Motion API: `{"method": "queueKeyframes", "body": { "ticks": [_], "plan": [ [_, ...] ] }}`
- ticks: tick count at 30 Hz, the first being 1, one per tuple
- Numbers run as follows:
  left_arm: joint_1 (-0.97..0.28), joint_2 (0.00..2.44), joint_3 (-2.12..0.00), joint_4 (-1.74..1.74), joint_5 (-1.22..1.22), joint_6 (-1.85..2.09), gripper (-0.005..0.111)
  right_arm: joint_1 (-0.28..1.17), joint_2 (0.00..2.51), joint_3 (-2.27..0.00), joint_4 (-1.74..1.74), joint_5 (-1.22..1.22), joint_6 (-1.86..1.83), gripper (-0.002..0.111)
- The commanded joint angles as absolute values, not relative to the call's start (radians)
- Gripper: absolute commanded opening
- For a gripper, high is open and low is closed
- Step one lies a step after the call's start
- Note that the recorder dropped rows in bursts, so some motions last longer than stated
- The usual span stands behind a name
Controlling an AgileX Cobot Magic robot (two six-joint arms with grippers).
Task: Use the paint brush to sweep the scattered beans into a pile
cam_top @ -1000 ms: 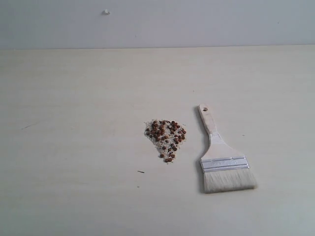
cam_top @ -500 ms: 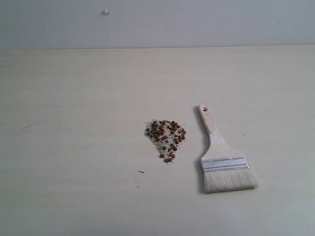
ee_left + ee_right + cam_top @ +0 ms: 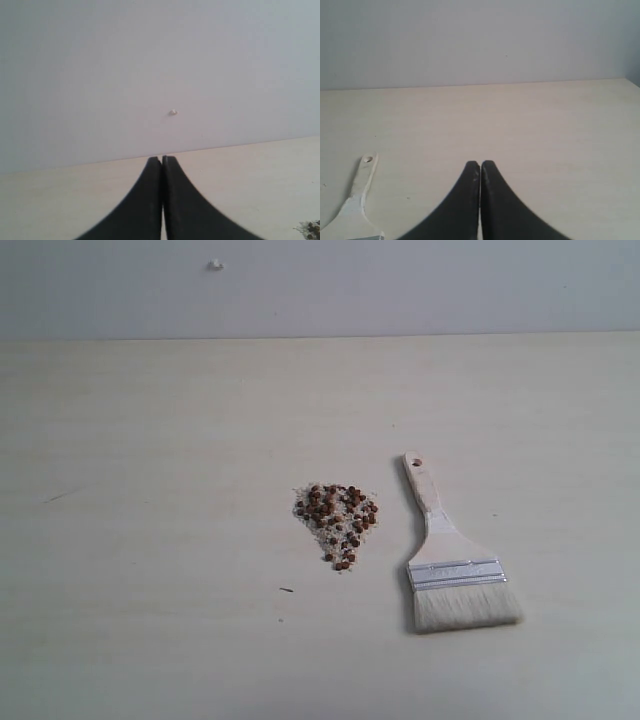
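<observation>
A: How is the left gripper (image 3: pixel 161 160) found?
B: Its black jaws are pressed together, and nothing is held between them.
A: Where are the beans (image 3: pixel 337 520) seen?
B: They are heaped among whitish crumbs on the table (image 3: pixel 150 440), ahead of that gripper and off toward the other arm's side, untouched.
A: And the paint brush (image 3: pixel 452 560)?
B: It is laid flat just right of the heap, with its handle pointed toward the wall (image 3: pixel 400 290). It is found ahead of the right gripper (image 3: pixel 480 164), toward the left arm's side, apart from it.
A: That gripper's state?
B: It is closed too, and nothing is gripped.
</observation>
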State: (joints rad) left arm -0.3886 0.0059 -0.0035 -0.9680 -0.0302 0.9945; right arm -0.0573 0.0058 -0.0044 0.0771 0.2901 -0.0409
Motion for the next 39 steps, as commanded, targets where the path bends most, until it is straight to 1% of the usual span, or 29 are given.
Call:
{"method": "queueKeyframes", "body": {
  "ticks": [1,32,34,37,39],
  "plan": [
    [-0.393,0.0,0.0,-0.974,-0.032,0.995,0.0,-0.058,0.0,0.0,0.072,0.289,-0.038,0.0],
    [-0.393,0.0,0.0,-0.945,-0.032,0.971,0.0,-0.058,0.0,0.0,0.072,0.289,-0.038,0.0],
    [-0.393,0.0,0.0,-0.83,-0.032,0.857,0.0,-0.058,0.0,0.0,0.072,0.289,-0.038,0.0],
    [-0.372,0.0,0.0,-0.501,-0.029,0.534,0.0,-0.058,0.0,0.0,0.072,0.289,-0.038,0.0],
    [-0.324,0.0,0.0,-0.158,0.036,0.204,0.0,-0.058,0.0,0.0,0.072,0.289,-0.038,0.0]
  ]
}}
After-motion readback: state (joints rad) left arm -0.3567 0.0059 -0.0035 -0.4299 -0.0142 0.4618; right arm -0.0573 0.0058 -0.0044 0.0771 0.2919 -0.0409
